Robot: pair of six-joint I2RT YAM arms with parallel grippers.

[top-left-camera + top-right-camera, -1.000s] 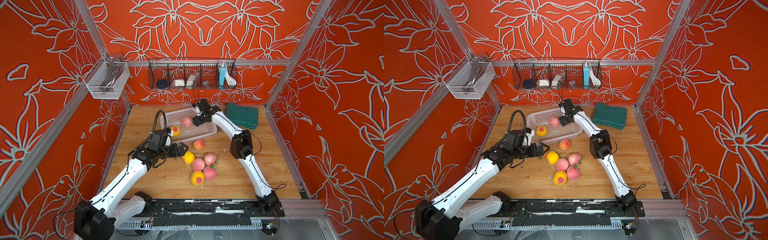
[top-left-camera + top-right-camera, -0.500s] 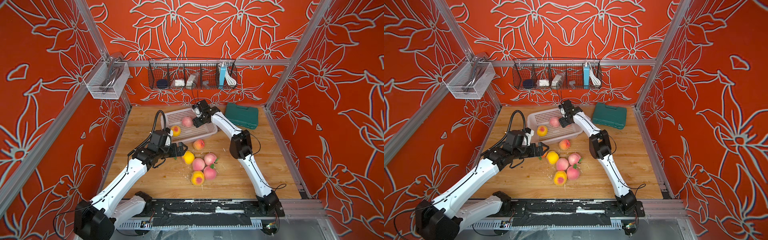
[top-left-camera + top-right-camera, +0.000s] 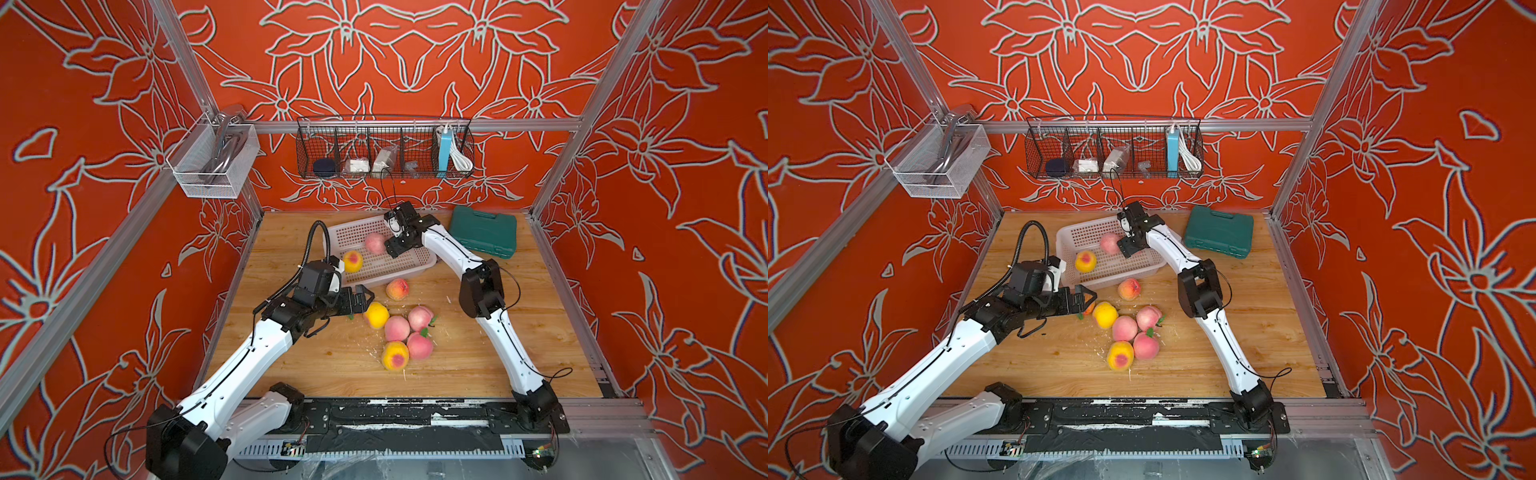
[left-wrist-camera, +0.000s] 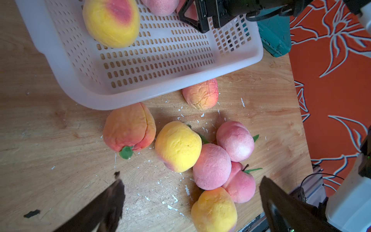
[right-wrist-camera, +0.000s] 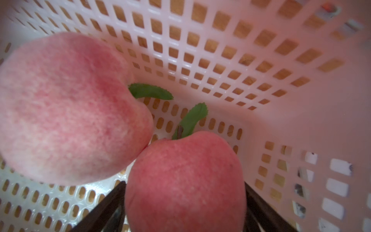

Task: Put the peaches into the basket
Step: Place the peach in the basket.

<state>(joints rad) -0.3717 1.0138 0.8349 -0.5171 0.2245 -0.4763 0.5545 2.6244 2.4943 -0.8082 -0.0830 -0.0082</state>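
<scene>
The white basket (image 3: 332, 237) holds a yellow-orange peach (image 3: 352, 261) and a pale pink peach (image 3: 375, 243). My right gripper (image 3: 392, 245) reaches into it, and a red peach (image 5: 184, 180) sits between its fingers (image 5: 118, 192), touching the pale one (image 5: 66, 108). The fingers flank it closely and I cannot make out a gap. Several peaches lie clustered on the table (image 3: 397, 328), with one alone by the basket (image 3: 397, 289). My left gripper (image 3: 368, 297) hovers open over an orange peach (image 4: 128, 128) and a yellow one (image 4: 177, 146).
A green case (image 3: 484, 230) lies at the back right beside the basket. On the back wall hangs a black wire rack (image 3: 384, 149), and a silver mesh box (image 3: 212, 162) on the left wall. White crumbs dot the wooden table (image 3: 498, 365).
</scene>
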